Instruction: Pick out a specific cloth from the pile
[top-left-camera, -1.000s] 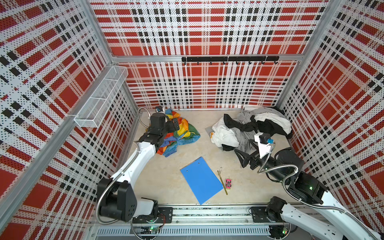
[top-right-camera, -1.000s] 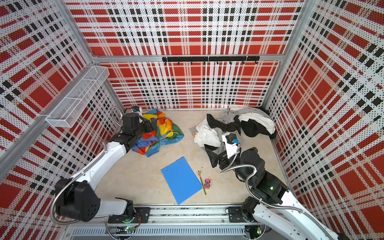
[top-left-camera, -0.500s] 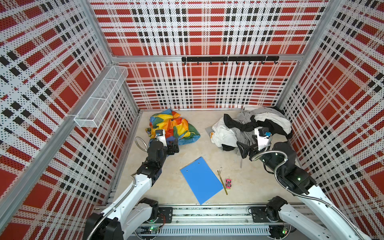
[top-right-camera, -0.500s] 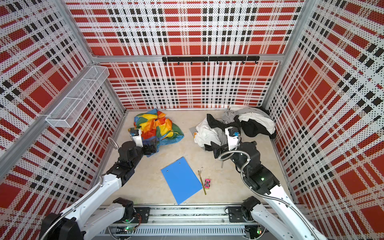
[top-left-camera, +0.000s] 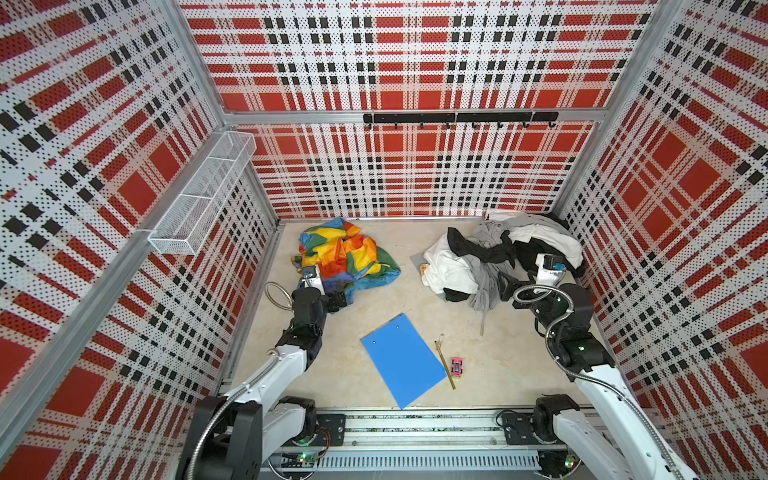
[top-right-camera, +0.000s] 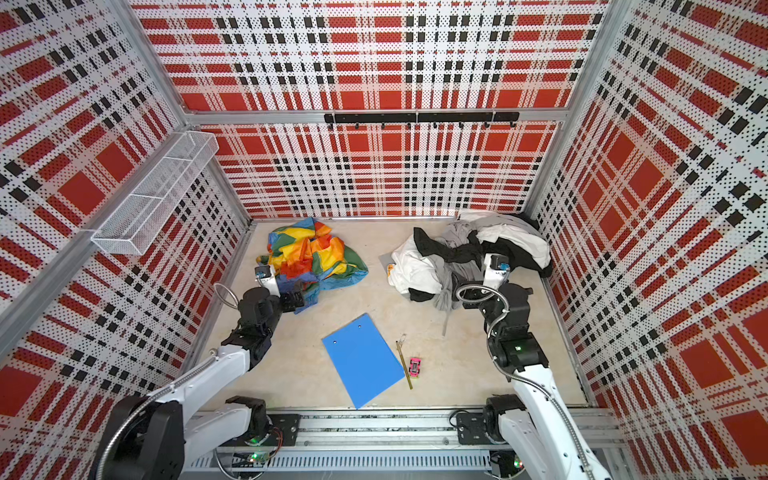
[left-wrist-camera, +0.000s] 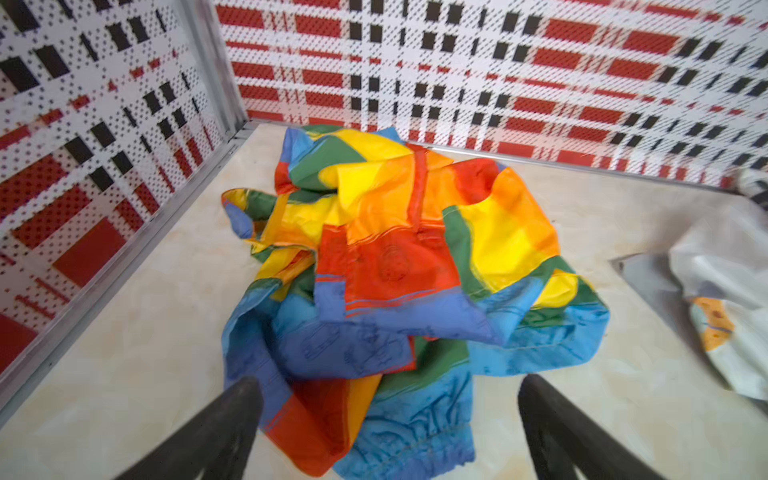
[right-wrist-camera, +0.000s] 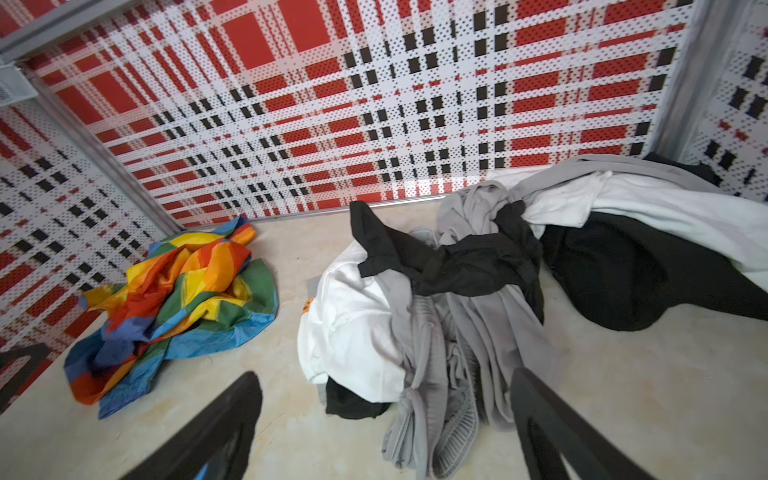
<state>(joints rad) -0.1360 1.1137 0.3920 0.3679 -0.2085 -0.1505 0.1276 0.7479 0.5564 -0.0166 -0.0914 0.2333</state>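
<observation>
In both top views the cloth (top-left-camera: 345, 257) lies crumpled on the table (top-left-camera: 395, 291) near the back left corner, well apart from the pile (top-left-camera: 498, 257) of white, grey and black clothes at the back right. The left gripper (top-left-camera: 336, 300) sits at the cloth's near edge. The right gripper (top-left-camera: 505, 286) sits at the pile's near edge. A blue clipboard (top-left-camera: 401, 359), a pencil (top-left-camera: 444, 363) and a small toy car (top-left-camera: 457, 367) lie nearer the front.

From the left wrist, the jaws stand wide apart with nothing clamped. The cloth's (left-wrist-camera: 395, 270) blue and orange hem lies loose below and between the fingers (left-wrist-camera: 232, 424).

From the right wrist, those jaws are also spread wide and empty, facing the grey folds of the pile (right-wrist-camera: 457, 291), with the cloth (right-wrist-camera: 174, 299) off to one side.

To my eye the picking-out looks done: the cloth lies on its own, free of the heap. At most the arms need to draw back.
</observation>
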